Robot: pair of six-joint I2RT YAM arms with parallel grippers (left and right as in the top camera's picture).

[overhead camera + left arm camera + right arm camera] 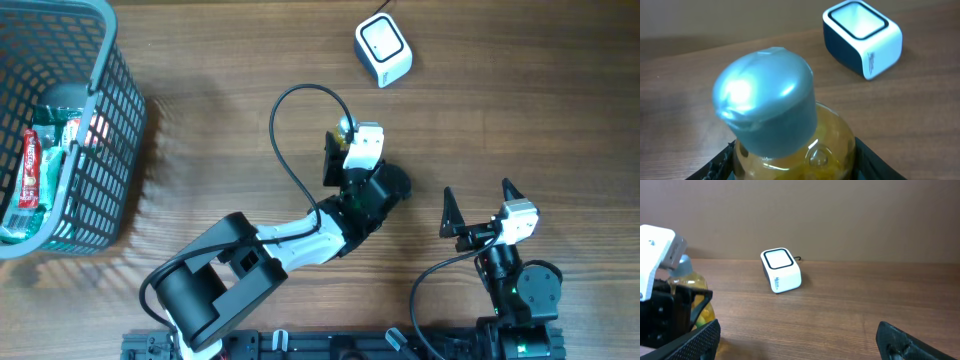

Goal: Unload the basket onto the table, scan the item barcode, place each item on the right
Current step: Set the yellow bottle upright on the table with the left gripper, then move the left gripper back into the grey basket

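Yellow bottle (790,135) at centre, pinched between the jaws of the left gripper (343,150), white scanner (383,50) at the far side, right gripper (477,195) idle with jaws spread; a slack pinch could tip it, barcode missing the scanner.

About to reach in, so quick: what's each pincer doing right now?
Left pincer: closed on the bottle.
Right pincer: open, holding nothing.
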